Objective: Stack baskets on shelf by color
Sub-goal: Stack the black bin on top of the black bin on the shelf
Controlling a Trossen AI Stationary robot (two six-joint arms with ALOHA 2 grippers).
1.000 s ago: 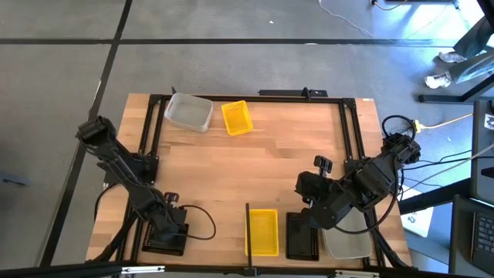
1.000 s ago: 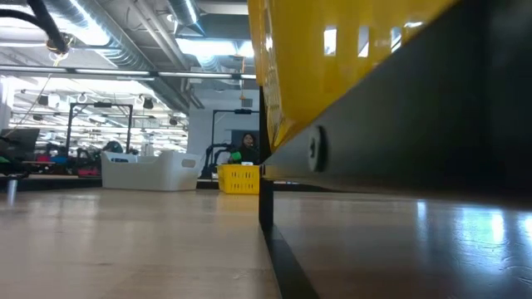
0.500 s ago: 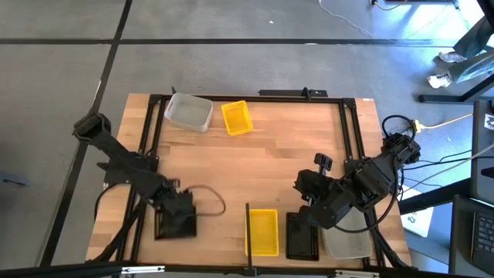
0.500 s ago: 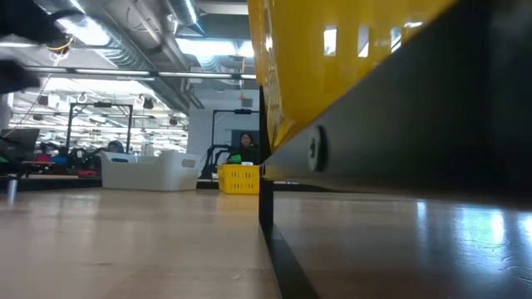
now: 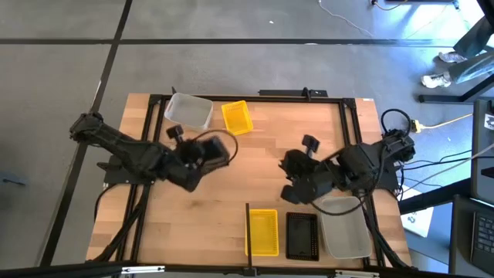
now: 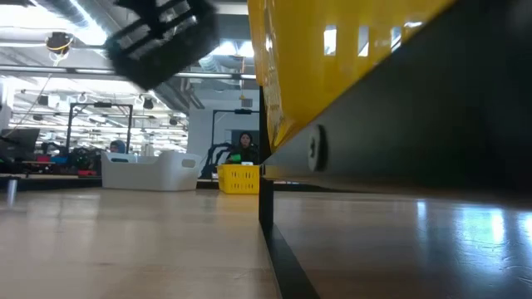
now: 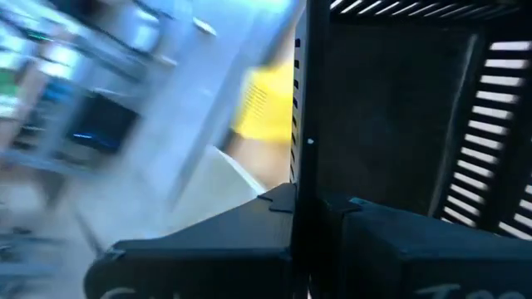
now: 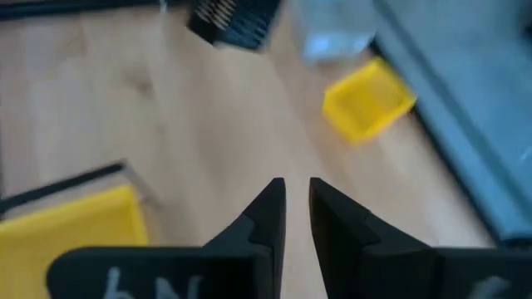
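Observation:
My left gripper (image 5: 199,158) is shut on a black mesh basket (image 5: 218,150), which hangs tilted high over the table's left middle and shows blurred in the low view (image 6: 162,37). My right gripper (image 5: 296,184) hovers over the table's right middle. Its fingers (image 8: 291,203) stand a narrow gap apart with nothing between them. Near the front edge a yellow basket (image 5: 261,232), a black basket (image 5: 302,235) and a translucent basket (image 5: 345,229) rest on their bases beside the shelf's dark divider (image 5: 247,220). A translucent basket (image 5: 189,112) and a yellow basket (image 5: 237,117) sit at the far edge. My left gripper pinches one thin wall of the black basket (image 7: 301,124) between its two fingers. The wall stands edge-on between them, with the slotted inside (image 7: 499,124) on one side. The basket is lifted clear of the table and tilted.
A black metal frame (image 5: 150,131) borders the table on its left, far and right sides. Bare wood (image 5: 255,162) lies between the two arms. Cables run off the table's right edge (image 5: 401,123). In the low view a person (image 6: 247,145) shows far off in the room.
My left gripper has shut on the black basket at the table's near left corner. It then rose with the basket and swung toward the far edge and the middle, turning as it went. The basket is now clear of the table. My right gripper moved off the shelf baskets toward the middle.

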